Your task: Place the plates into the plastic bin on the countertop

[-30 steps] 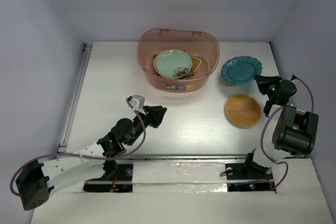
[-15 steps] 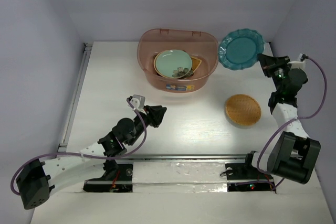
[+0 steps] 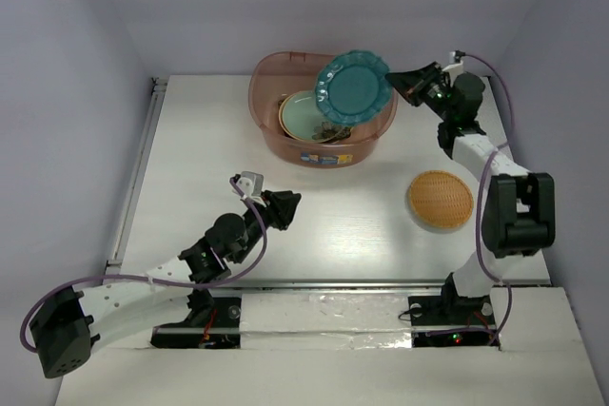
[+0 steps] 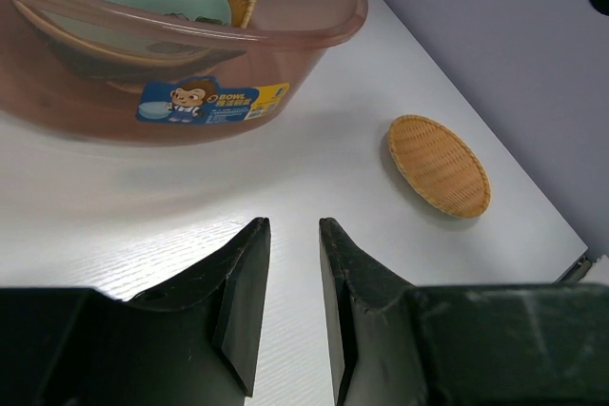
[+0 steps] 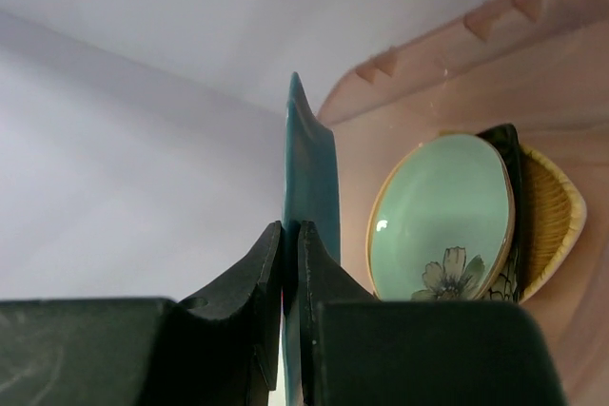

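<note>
The right gripper (image 3: pixel 398 80), clamped on the rim of the teal scalloped plate (image 3: pixel 354 87), has carried it from the countertop (image 3: pixel 200 149) to above the right end of the plastic bin (image 3: pixel 269 119). Release probably comes next. The left gripper (image 3: pixel 291 203) is empty, jaws slightly apart. The woven round plate (image 3: pixel 441 200) remains near the right edge.

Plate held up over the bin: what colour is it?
The plate is teal, with a scalloped rim; the top view shows it best.
</note>
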